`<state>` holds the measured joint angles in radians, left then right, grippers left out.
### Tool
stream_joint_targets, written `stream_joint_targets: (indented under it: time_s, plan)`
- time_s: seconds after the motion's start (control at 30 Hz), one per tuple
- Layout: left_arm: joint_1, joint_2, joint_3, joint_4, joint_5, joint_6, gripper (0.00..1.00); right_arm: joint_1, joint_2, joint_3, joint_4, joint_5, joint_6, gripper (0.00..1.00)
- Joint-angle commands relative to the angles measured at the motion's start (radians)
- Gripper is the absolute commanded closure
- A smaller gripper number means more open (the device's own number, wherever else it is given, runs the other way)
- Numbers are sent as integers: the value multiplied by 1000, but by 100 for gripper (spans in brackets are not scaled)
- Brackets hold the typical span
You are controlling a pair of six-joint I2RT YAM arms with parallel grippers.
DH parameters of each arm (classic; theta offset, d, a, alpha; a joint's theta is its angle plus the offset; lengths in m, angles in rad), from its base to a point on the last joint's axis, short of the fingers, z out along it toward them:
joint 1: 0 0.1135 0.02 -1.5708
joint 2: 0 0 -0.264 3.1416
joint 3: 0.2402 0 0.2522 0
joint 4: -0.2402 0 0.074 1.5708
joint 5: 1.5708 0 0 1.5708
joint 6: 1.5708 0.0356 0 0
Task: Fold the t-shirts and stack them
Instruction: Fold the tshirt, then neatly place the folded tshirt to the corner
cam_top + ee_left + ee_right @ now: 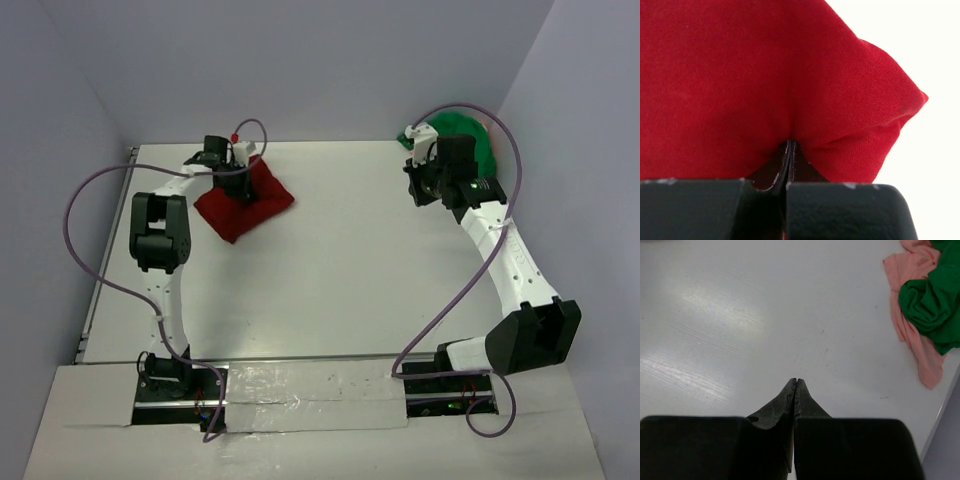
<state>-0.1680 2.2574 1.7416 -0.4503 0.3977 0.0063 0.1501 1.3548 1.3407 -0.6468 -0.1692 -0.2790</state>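
Left gripper [791,145] fingers together, seemingly pinching fold of red shirt [740,75], bunched upper left in top view. Right gripper [796,382] closed, empty, over table [730,315]. Green shirt [935,295] and pink cloth [912,335] heaped upper right. Soft, light, limp: grab corners.

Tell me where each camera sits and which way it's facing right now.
Top external: fixed above and behind the robot, looking down on the table; left arm and right arm show whole.
Left wrist: on the left arm, looking along the left gripper, shut on the red shirt.
Right wrist: looking along the shut, empty right gripper across table toward green shirt and pink cloth.
Shared: top and left wrist, red shirt; top and right wrist, green shirt.
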Motion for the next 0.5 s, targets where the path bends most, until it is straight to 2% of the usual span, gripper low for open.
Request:
stream_joint_targets:
  time_s: [0.0, 0.23, 0.47]
  plan:
    - [114, 73, 96, -105, -192, 14, 100, -20, -60, 20, 12, -21, 11, 100]
    - [251, 129, 246, -130, -241, 34, 100, -49, -92, 11, 15, -52, 14, 100]
    - [303, 169, 306, -41, -284, 92, 100, -60, -111, 6, 13, -79, 15, 100]
